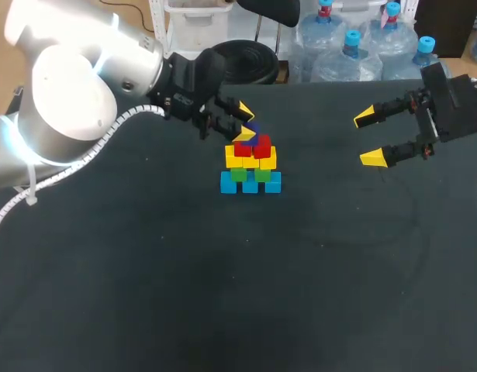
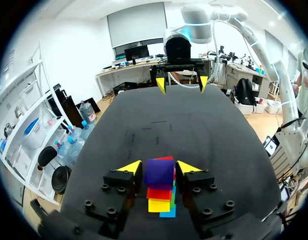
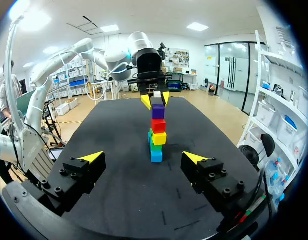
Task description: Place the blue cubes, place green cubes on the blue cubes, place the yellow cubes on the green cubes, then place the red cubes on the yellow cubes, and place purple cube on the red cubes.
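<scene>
- The black table (image 1: 145, 294) is seen to carry one small stepped stack of cubes, set toward its far middle.
- The left arm (image 1: 67, 101) is brought in from the left side, and its wrist is held just above and behind the stack.
- The right arm (image 1: 455, 105) is held at the right side, well apart from the stack.
- The right gripper (image 1: 369, 137) is spread wide, with nothing between its yellow tips.
- The left gripper (image 1: 246, 122) is narrowed around the top of the stack; in the left wrist view both fingers are seen just clear of opposite sides of the purple cube (image 2: 159, 172).
- The blue cubes (image 1: 250, 183) are laid in a row of three on the table as the bottom layer.
- The yellow cubes (image 1: 269, 161) are set on the green layer.
- The green cubes (image 1: 238, 174) are set on the blue row.
- The red cubes (image 1: 261, 146) are set on the yellow layer.
- The purple cube is placed on the red cubes at the very top, between the left fingers.
</scene>
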